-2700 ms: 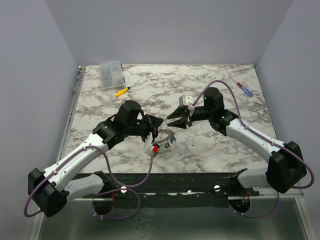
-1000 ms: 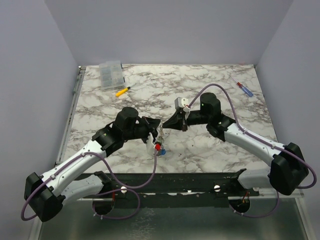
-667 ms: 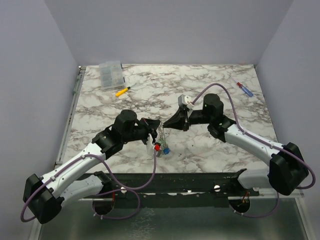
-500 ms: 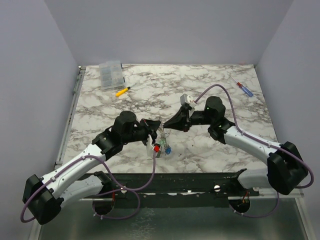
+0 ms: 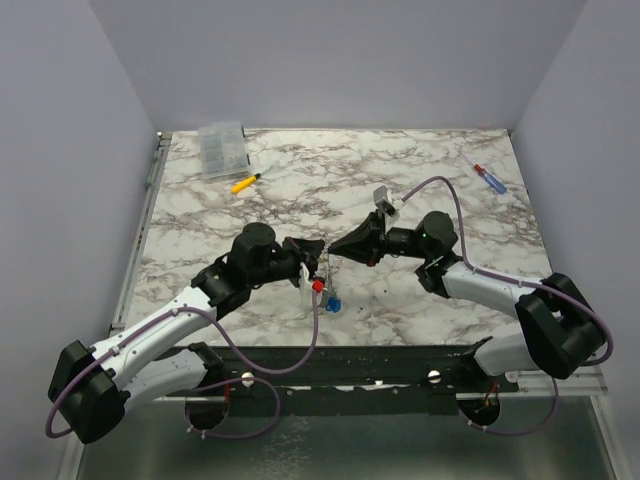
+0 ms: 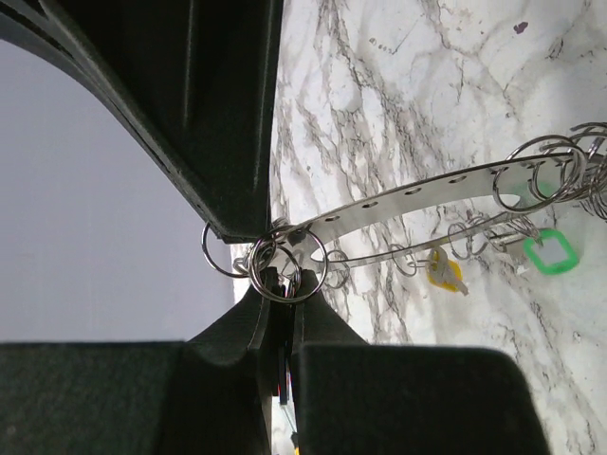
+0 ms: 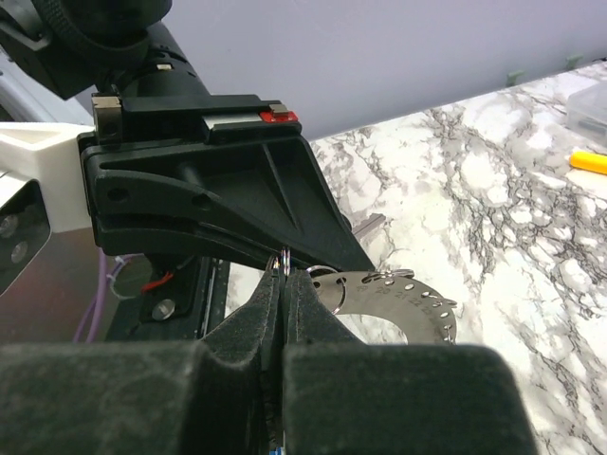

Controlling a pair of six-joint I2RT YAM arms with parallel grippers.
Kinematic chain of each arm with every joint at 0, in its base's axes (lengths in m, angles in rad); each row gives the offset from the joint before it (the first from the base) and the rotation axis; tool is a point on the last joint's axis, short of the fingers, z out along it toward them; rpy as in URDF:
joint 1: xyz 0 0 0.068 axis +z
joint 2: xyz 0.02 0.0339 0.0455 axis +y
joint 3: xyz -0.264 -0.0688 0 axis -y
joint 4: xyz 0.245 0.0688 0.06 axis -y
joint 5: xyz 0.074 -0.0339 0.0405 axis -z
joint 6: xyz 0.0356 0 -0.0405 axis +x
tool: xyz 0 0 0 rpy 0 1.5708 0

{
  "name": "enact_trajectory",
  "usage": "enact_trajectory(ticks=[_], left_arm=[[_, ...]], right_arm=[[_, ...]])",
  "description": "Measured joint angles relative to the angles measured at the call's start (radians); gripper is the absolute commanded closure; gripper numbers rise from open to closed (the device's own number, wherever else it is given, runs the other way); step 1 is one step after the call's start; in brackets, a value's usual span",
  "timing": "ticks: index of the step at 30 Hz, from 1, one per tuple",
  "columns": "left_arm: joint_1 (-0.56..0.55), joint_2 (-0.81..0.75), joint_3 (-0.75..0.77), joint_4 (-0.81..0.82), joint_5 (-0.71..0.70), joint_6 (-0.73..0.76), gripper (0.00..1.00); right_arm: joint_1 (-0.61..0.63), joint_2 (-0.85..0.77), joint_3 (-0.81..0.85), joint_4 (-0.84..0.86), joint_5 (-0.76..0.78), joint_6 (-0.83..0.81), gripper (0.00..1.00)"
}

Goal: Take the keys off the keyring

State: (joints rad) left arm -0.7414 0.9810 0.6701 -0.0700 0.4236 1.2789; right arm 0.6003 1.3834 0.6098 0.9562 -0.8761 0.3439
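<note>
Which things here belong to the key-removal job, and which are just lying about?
In the job:
keyring
keys hanging from it
small rings at its end
left gripper and right gripper, both pinched shut on those rings

Lying about:
yellow-handled screwdriver
red-and-blue screwdriver
clear parts box
</note>
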Motion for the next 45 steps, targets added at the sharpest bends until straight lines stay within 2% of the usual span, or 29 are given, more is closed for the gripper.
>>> enact_trajectory(ticks=[7,14,15,16,18,19,23,31,37,45], left_arm=[[-0.01,-0.003,-0.004,0.034,-0.034,-0.08,1.0],[-0.009,-0.015,0.025,0.021,-0.058,-0.161,1.0],[-0.009,-0.015,0.034,0.02,-0.058,-0.172,1.0],[-0.009,-0.016,0.049,0.016,-0.057,-0.184,1.0],[-0.011,-0.016,0.076,-0.006,-0.049,-0.194,1.0],[-0.012,-0.016,0.085,-0.019,-0.045,-0.193,1.0],[-0.009,-0.017,0.109,-0.054,-0.046,-0.186,1.0],[-0.006,0.028,0.175,-0.117,-0.1,-0.223,1.0],[-0.006,0.033,0.183,-0.156,-0.111,-0.23,1.0],[-0.006,0.033,0.183,-0.159,-0.105,-0.224,1.0]], right_arm=[[-0.005,0.01,-0.01,0.068,0.004,0.052,0.99],[-0.006,0.005,-0.014,0.08,-0.065,-0.019,0.99],[-0.007,0.0,-0.019,0.078,-0.067,-0.04,0.97],[-0.009,-0.003,-0.024,0.076,-0.066,-0.062,0.89],[-0.011,-0.009,-0.026,0.073,-0.053,-0.106,0.66],[-0.01,-0.017,-0.026,0.066,-0.043,-0.13,0.61],[-0.013,-0.031,-0.008,-0.024,0.022,-0.218,0.55],[-0.02,-0.046,0.079,-0.246,0.089,-0.317,0.55],[-0.034,-0.056,0.12,-0.373,0.047,-0.387,0.59],[-0.034,-0.06,0.323,-0.73,-0.018,-0.685,0.66]])
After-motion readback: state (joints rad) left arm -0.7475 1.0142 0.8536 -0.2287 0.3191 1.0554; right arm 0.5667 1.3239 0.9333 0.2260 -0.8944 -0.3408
